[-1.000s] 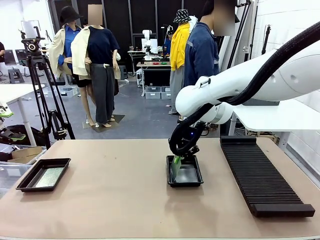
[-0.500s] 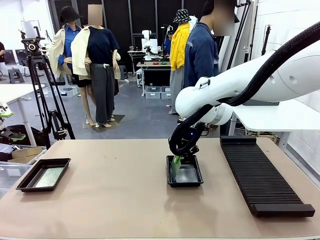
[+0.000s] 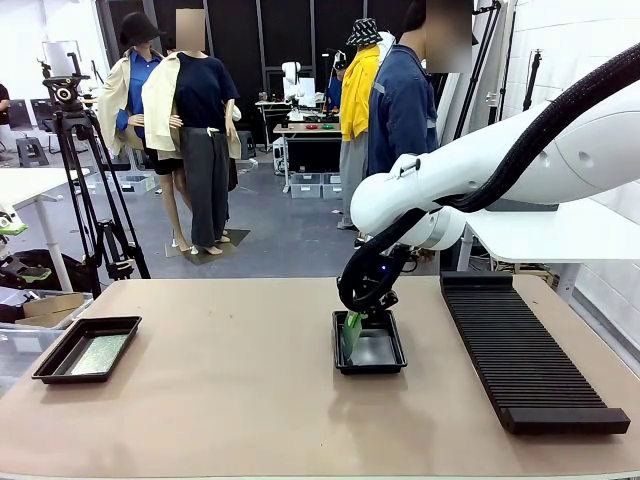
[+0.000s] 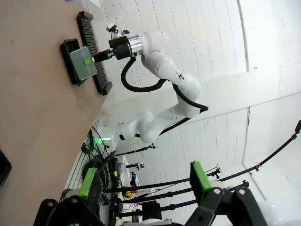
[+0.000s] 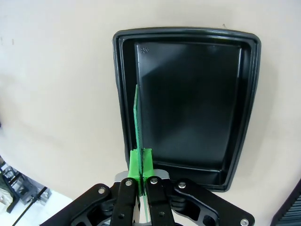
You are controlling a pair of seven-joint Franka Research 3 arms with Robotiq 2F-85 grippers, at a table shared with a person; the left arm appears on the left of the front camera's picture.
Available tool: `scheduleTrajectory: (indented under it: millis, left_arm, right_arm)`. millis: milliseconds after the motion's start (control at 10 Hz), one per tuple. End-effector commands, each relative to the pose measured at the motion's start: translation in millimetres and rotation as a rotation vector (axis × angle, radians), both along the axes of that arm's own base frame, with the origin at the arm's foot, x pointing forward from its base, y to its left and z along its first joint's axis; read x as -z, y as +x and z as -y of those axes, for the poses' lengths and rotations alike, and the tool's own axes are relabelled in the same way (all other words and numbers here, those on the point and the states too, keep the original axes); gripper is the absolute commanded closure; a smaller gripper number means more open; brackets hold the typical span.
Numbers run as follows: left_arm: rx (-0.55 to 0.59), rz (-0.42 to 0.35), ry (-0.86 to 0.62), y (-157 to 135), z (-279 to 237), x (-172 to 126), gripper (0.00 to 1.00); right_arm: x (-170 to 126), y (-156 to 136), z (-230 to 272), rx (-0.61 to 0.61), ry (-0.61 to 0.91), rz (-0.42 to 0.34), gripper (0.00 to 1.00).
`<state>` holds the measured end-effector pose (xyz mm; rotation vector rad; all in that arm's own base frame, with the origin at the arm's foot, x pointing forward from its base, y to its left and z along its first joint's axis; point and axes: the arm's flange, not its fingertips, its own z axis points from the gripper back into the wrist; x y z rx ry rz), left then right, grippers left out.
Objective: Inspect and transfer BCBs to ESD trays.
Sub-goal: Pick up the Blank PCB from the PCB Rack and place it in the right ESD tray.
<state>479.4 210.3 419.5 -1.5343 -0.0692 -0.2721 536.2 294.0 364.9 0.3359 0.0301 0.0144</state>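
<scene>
hanging from right gripper (image 5: 141, 160) (edge-on): bcb (image 5: 138, 117), over tray (image 5: 245, 94)

loads of open surface (image 3: 230, 380) between the left tray (image 3: 65, 378) and the middle tray (image 3: 372, 369). the right gripper (image 3: 354, 318) with a board (image 3: 350, 338) on edge sits over the middle tray's left wall, and the ribbed rack (image 3: 520, 360) blocks the right side.

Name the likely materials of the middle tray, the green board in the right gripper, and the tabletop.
Tray: likely moulded plastic, glossy black; its floor reflects light.
Board: thin rigid green laminate, probably circuit-board stock; edge-on it looks straight.
Tabletop: matte tan, perhaps laminate or coated wood; no glare.
</scene>
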Motion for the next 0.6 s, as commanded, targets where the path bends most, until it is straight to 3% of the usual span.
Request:
scheduleTrajectory:
  millis: [0,200,500]
  left_arm:
    - [0.001,0.014,-0.003,-2,-3,-3,0.00]
    - [0.001,0.014,-0.003,-2,-3,-3,0.00]
    - [0.001,0.014,-0.003,-2,-3,-3,0.00]
  right_arm:
    - [0,0,0,0.000,0.000,0.000,1.00]
    - [10,-11,13,0.007,0.071,0.073,1.00]
    - [21,-25,40,-0.010,0.138,0.108,1.00]
